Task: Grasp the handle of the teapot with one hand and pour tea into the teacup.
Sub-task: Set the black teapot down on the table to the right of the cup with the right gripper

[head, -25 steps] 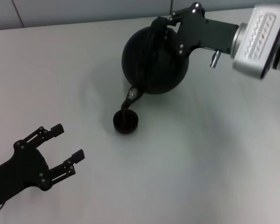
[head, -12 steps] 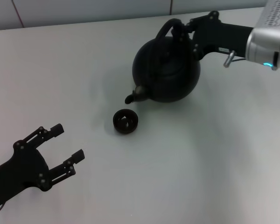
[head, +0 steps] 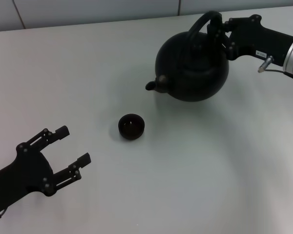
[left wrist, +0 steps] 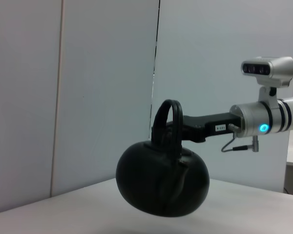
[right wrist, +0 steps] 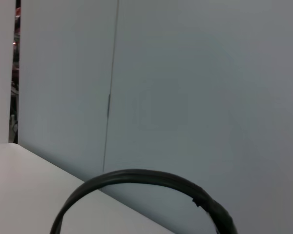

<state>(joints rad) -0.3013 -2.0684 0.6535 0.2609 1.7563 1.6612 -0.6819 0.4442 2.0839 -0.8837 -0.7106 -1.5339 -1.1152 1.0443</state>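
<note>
The round black teapot [head: 193,68] hangs nearly level at the back right, its spout pointing left. My right gripper [head: 223,33] is shut on the arched handle [head: 205,22], which also shows as a dark arc, the handle [right wrist: 136,176], in the right wrist view. From the left wrist view, the teapot [left wrist: 161,183] hangs under the right gripper [left wrist: 179,130], just above the table. The small black teacup [head: 131,126] stands on the table, to the front left of the spout and apart from it. My left gripper [head: 74,144] rests open at the front left, holding nothing.
The pale table [head: 210,170] spreads around the cup. A light wall [left wrist: 88,97] with a vertical seam stands behind the table's far edge.
The teapot, which was tipped with its spout over the teacup, has swung back to level and moved right and away from the cup. The left arm has barely moved.
</note>
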